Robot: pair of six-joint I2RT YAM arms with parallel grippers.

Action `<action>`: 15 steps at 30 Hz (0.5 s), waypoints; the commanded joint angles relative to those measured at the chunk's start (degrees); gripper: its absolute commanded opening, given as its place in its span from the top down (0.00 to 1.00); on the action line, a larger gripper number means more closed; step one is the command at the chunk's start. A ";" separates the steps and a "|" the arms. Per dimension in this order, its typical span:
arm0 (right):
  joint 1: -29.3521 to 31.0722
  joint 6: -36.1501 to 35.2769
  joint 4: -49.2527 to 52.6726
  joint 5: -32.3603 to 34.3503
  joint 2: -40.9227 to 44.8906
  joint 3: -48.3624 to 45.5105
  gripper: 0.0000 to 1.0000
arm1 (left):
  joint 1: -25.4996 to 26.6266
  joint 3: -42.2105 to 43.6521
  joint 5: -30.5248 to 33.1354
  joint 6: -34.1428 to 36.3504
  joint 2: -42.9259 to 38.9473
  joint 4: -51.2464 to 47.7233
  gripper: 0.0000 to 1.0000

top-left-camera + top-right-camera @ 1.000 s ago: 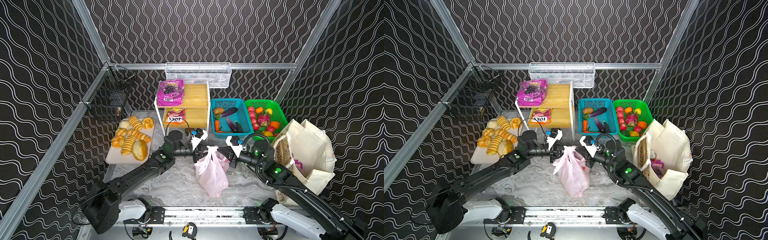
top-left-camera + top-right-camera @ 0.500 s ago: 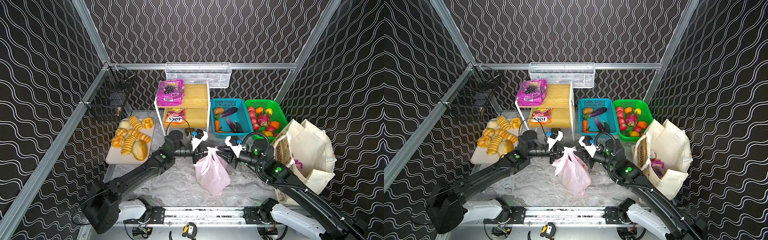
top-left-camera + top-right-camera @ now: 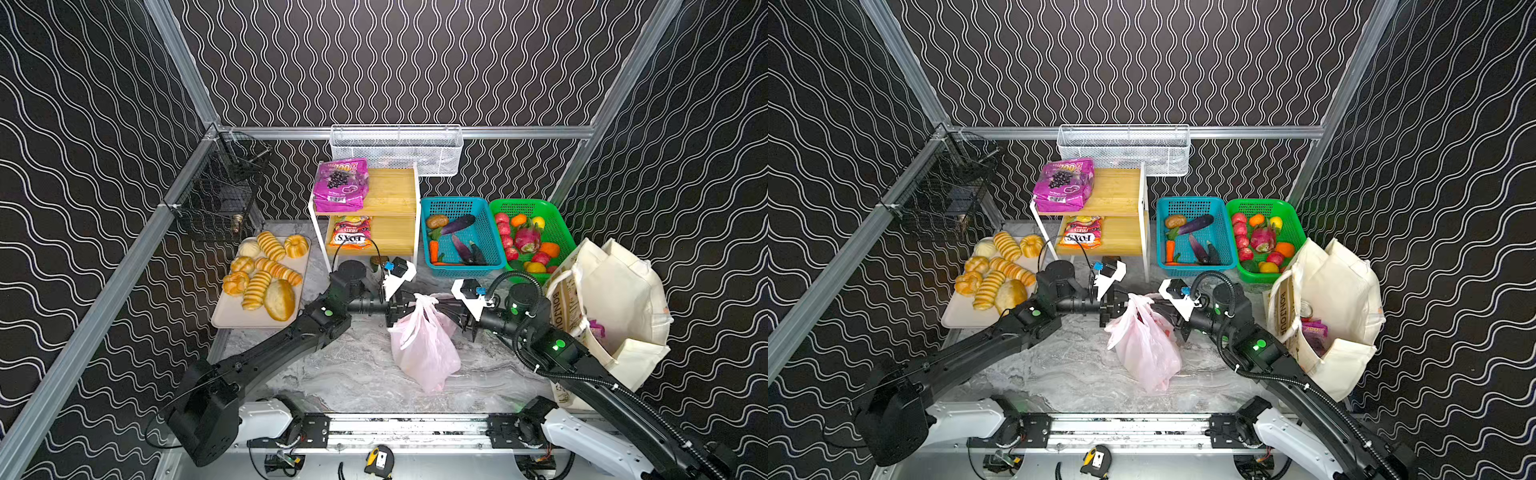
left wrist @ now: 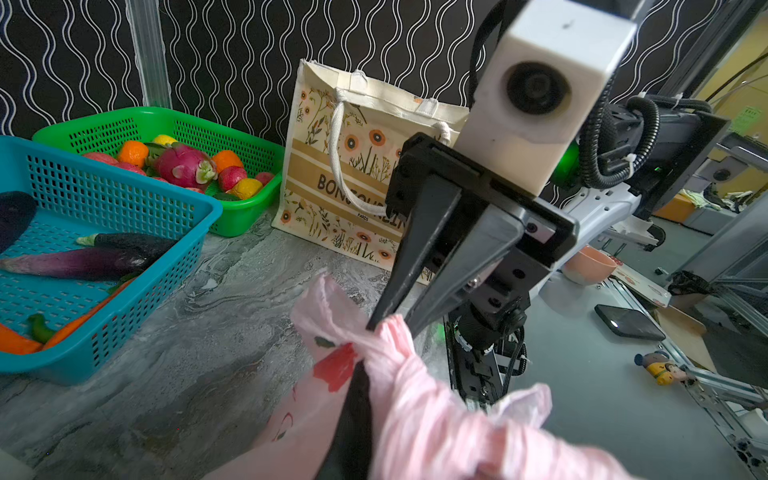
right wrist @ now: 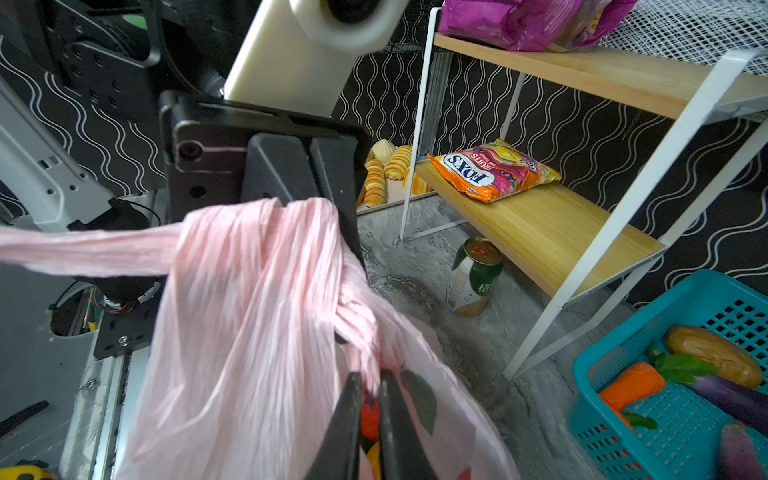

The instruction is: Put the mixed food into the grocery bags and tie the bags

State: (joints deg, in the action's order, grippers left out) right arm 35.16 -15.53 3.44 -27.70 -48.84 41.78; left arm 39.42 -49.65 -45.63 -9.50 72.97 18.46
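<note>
Two bags: pink bag (image 3: 422, 349), cream tote (image 3: 619, 291). Two baskets: blue basket (image 3: 457, 200), green basket (image 3: 524, 203). My left claw (image 3: 405, 307) and right claw (image 4: 388, 326) both clench the pink bag's handles, placed as a second ago.

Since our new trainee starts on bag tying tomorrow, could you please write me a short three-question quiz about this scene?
1. True or false: the magenta pouch lies on the top shelf of the rack.
2. What do the left claw and the right claw both pinch? A a towel; B the pink bag; C a bottle.
3. Which basket holds the eggplants?
Key: 1 true; 2 B; 3 the blue basket.
</note>
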 commanded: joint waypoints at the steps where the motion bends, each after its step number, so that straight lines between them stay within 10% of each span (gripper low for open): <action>1: 0.09 3.31 -4.05 -6.24 -1.04 -0.37 0.86 | 0.02 -0.36 -1.02 -1.22 0.42 2.97 1.00; 8: 0.09 7.30 -8.35 -5.20 -2.78 -1.44 0.78 | -0.04 -0.41 -1.75 -1.68 0.33 3.43 1.00; 15: 0.09 4.86 -6.28 -2.95 -1.46 -1.26 1.00 | -0.04 -0.27 -0.88 -0.49 -0.17 1.47 1.00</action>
State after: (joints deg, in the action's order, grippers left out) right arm 35.14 -9.41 -1.89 -31.27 -50.85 40.27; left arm 39.38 -49.80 -46.04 -10.55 73.19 18.61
